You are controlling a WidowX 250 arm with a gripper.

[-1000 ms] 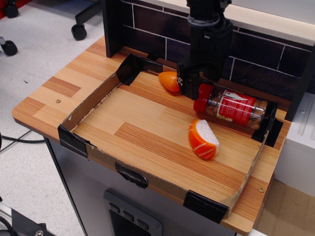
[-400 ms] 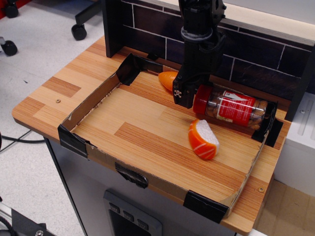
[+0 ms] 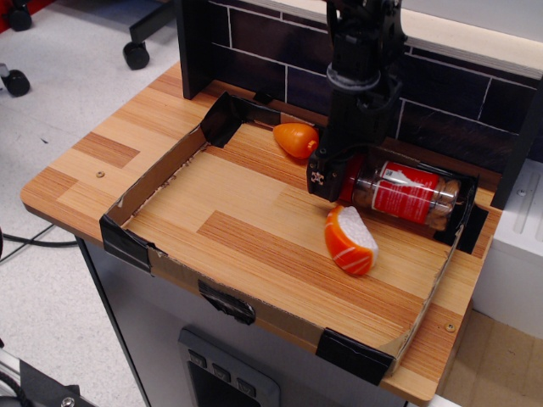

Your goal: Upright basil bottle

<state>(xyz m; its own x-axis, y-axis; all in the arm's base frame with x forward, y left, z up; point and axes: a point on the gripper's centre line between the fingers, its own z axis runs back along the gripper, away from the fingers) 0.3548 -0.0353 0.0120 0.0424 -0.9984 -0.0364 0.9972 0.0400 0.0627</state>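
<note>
The basil bottle [image 3: 409,194], a clear jar with a red-and-white label and brownish contents, lies on its side at the back right of the cardboard tray [image 3: 153,182]. Its red cap [image 3: 349,175] points left and is mostly hidden by my gripper [image 3: 333,176]. The black gripper is down at the cap end. One finger [image 3: 319,176] stands in front of the cap and the other is hidden behind it. The jaw gap does not show.
An orange-and-white salmon sushi toy [image 3: 349,240] lies just in front of the bottle. A small orange egg-shaped toy [image 3: 296,138] sits left of the gripper near the dark brick-pattern back wall [image 3: 254,51]. Black-taped tray walls stand close behind and right of the bottle.
My gripper has moved down at the bottle's cap end. The bottle's label has turned a little, so the bottle has rolled slightly.
</note>
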